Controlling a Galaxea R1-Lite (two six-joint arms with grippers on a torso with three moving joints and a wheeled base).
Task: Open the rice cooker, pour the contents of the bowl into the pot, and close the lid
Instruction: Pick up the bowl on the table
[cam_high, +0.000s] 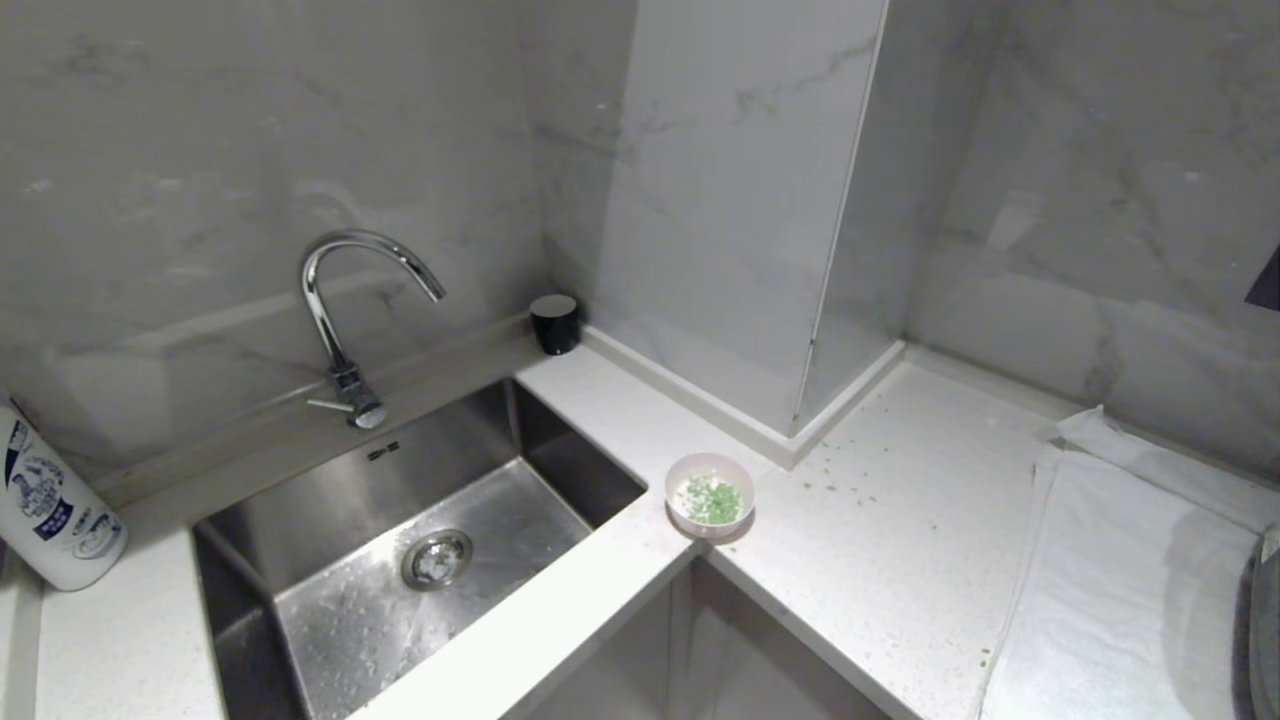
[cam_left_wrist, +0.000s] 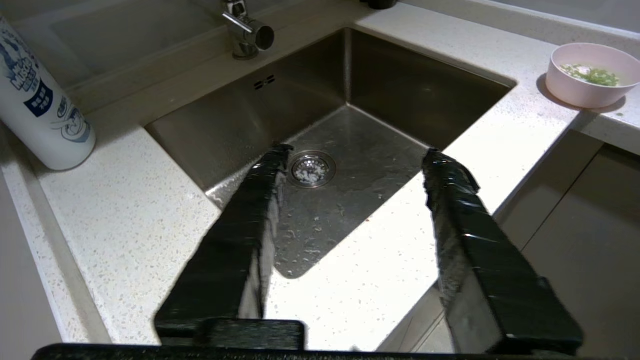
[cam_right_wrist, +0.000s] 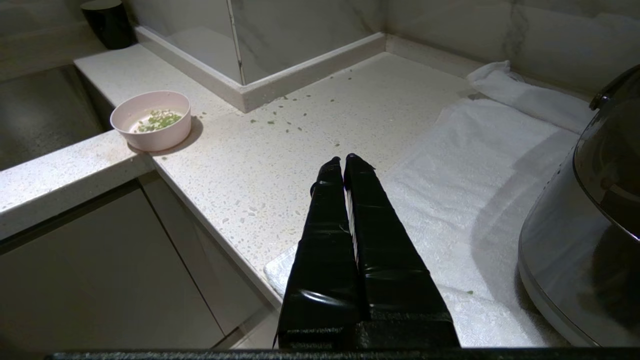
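Note:
The pale pink bowl (cam_high: 710, 495) stands on the white counter at the corner next to the sink, with green and white contents (cam_high: 712, 498) inside. Only a sliver of the rice cooker (cam_high: 1268, 640) shows at the far right of the head view. In the right wrist view the rice cooker (cam_right_wrist: 590, 225) sits on a white towel with its dark lid (cam_right_wrist: 617, 145) down; the pot is hidden. My right gripper (cam_right_wrist: 342, 159) is shut and empty above the counter's front edge, between the bowl (cam_right_wrist: 151, 120) and the cooker. My left gripper (cam_left_wrist: 357, 152) hangs open over the sink's front, far from the bowl (cam_left_wrist: 590, 75).
A steel sink (cam_high: 400, 540) with a curved faucet (cam_high: 340, 300) fills the left. A white bottle (cam_high: 50, 505) stands at the far left and a black cup (cam_high: 554, 322) at the back. A white towel (cam_high: 1120, 580) covers the right counter. Green bits (cam_high: 850, 480) are scattered there.

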